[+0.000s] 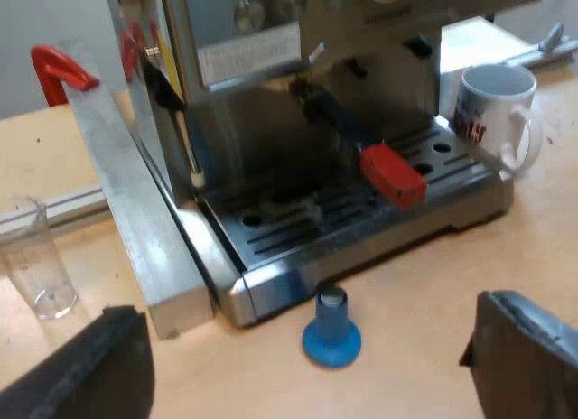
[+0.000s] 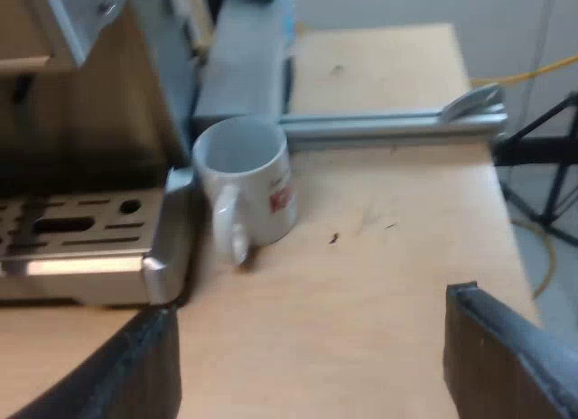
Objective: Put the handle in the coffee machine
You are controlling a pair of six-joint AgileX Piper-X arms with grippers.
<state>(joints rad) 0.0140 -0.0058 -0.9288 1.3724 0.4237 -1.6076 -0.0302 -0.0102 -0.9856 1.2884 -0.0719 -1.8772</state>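
Judging by how things lie, the task looks to be at its closing step: the metal holder point(image 1: 339, 121) sits in the front of the espresso machine point(image 1: 271, 85), and its dark handle slopes out over the drip tray with the red end point(image 1: 393, 175) at the tip. Neither claw touches it. The left claw point(image 1: 309, 383) hangs released over the tabletop point(image 1: 433, 283) just before the machine, its two fingers spread wide with nothing between them. The right claw point(image 2: 312, 365) is likewise released and empty, over bare wood near the mug point(image 2: 248, 189). I cannot tell from here whether the holder is turned fully home. So the next move, as I read it, calls either for a check of the lock, with a claw closing round the dark handle just behind the red end and swinging it sideways until it stops, or simply for keeping both arms clear. Counted from largest to smallest, there is one tabletop, one espresso machine, and one metal rail point(image 1: 135, 211) lying against the machine's side. There are two claws with two black fingers each. Then come one white mug standing just beside the corner of the drip tray, one holder, one red hook point(image 1: 59, 67) beyond the rail, one measuring glass point(image 1: 41, 270) standing empty apart from the machine, and one blue tamper point(image 1: 331, 333) upright on the tabletop just before the tray.
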